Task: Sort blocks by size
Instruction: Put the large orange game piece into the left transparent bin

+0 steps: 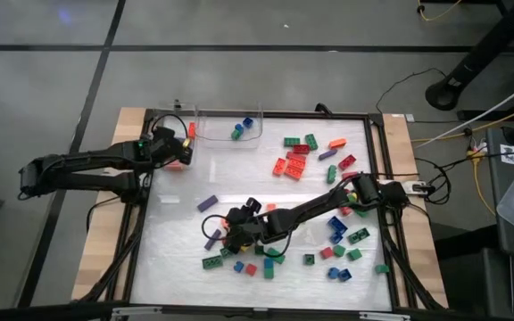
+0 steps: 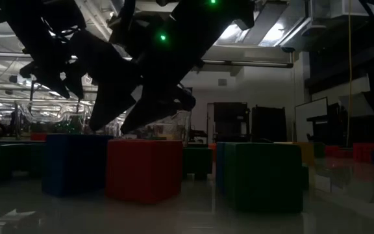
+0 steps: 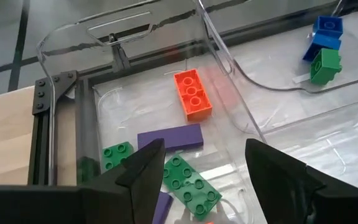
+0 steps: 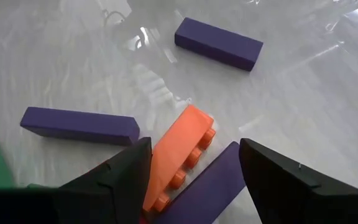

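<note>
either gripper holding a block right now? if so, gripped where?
Nothing is held. The left gripper is open over the clear bin, above a green brick. The right gripper is open above an orange brick lying on its side.

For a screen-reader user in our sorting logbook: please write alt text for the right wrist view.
The right gripper hangs open over an orange brick lying on its side on the white table, a purple brick against it. Two more purple bricks lie apart, one beside it, one farther off.
</note>
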Robot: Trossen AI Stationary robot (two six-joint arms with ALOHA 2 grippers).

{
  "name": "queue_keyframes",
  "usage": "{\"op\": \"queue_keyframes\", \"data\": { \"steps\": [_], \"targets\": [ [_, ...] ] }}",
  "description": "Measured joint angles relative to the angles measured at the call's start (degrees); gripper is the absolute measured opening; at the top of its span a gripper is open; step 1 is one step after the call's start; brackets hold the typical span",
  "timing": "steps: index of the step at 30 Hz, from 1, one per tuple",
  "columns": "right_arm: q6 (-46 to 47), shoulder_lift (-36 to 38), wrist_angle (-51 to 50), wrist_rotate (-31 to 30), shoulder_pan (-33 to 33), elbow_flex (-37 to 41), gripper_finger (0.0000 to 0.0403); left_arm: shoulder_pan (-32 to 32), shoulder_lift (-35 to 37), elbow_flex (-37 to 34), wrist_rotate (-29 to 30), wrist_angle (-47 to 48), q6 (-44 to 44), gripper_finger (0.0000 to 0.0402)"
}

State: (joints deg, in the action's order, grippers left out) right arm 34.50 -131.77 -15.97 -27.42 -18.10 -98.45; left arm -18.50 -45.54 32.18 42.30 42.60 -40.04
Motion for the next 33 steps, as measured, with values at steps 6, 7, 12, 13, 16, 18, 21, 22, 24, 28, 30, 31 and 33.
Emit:
{"op": "queue_keyframes", "data": {
  "steps": [6,7,12,13,16,18,21,22,24,28,30,31,33],
  "targets": [
    [1.2,-2.6,1.1,-0.6,-0.8,-0.1,0.0243,0.0,0.0,0.0,0.0,-0.1,1.4,0.021],
    [1.7,-3.0,1.2,-1.1,-0.8,0.0,0.0243,0.0,0.0,0.0,0.0,0.0,1.4,0.021],
    [2.7,-3.1,0.7,-2.0,-0.6,-0.1,0.0233,0.0,0.0,0.0,-0.2,0.0,1.2,0.021],
    [2.7,-3.1,0.6,-2.4,-0.6,-0.1,0.0226,0.0,0.0,0.0,-0.5,-0.1,1.2,0.021],
    [0.8,-3.1,0.4,-2.3,-0.6,-0.1,0.02,0.0,0.0,0.0,-2.2,-0.1,1.3,0.021],
    [-1.3,-3.1,-0.2,-0.8,-0.6,-0.1,0.0182,0.0,0.0,0.0,-3.6,0.0,1.7,0.021],
    [-2.3,-3.3,-1.0,2.3,-0.6,0.0,0.0159,0.0,0.0,0.0,-5.3,-0.1,2.9,0.021],
    [-2.7,-3.3,-1.0,2.9,-0.6,0.0,0.0153,0.0,0.0,0.0,-5.7,-0.1,3.0,0.021],
    [-3.1,-3.3,-0.9,3.2,-0.6,0.0,0.0142,0.0,0.0,0.0,-6.8,-0.1,3.0,0.021],
    [-3.3,-3.3,-0.7,3.0,-0.5,0.0,0.014,0.0,0.0,0.0,-10.2,-0.7,4.7,0.021],
    [-4.6,-3.0,-0.7,2.6,-0.5,-0.1,0.0148,0.0,0.0,0.0,-13.5,-2.5,6.3,0.021],
    [-5.5,-2.9,-0.7,2.4,-0.4,-0.1,0.0152,0.0,0.1,0.0,-15.6,-3.7,7.1,0.021],
    [-8.1,-2.3,-1.0,1.2,-0.2,-0.1,0.0156,0.0,0.1,0.0,-20.6,-6.3,8.6,0.021]
  ]
}}
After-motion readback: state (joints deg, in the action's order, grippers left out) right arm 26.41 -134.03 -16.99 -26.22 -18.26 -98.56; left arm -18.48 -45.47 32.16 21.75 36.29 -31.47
